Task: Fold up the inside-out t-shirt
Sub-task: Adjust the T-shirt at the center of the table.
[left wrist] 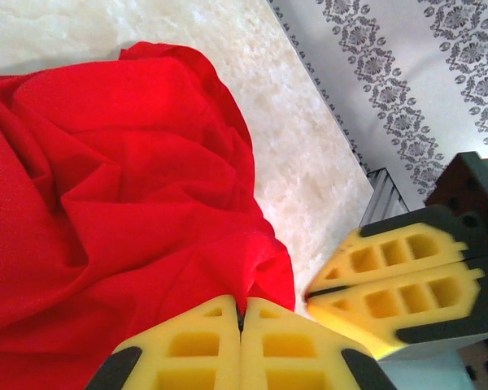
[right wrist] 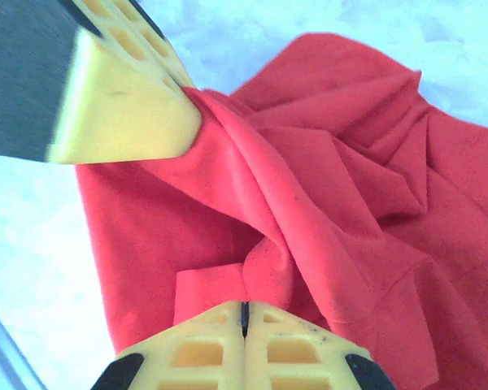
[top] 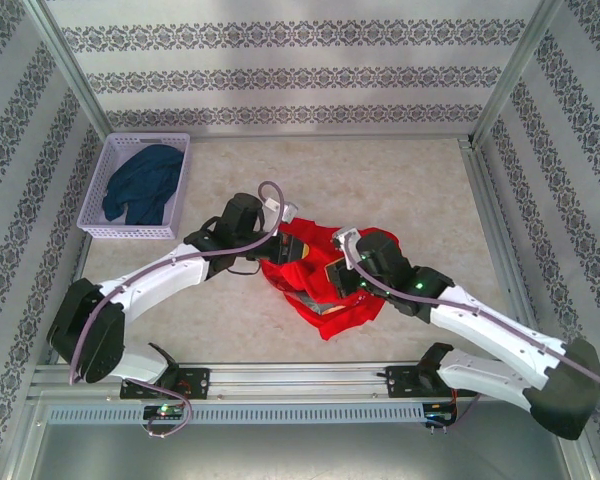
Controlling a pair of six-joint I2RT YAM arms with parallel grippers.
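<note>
Red inside-out t-shirt sits crumpled mid-counter: not flattened, no fold visible, so practically the whole job looks left. Both ends are gripping: left end effector clamped shut on a fabric edge, right end effector closed, pinching a fold just beside it.

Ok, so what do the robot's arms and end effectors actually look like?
The left arm and right arm share white shells, black joint housings and black bases, each trailed by a greyish-purple cable. A green light glows on the right arm. The left end effector and right end effector have yellow fingers with rectangular cut-out cells, on black mounts.
</note>
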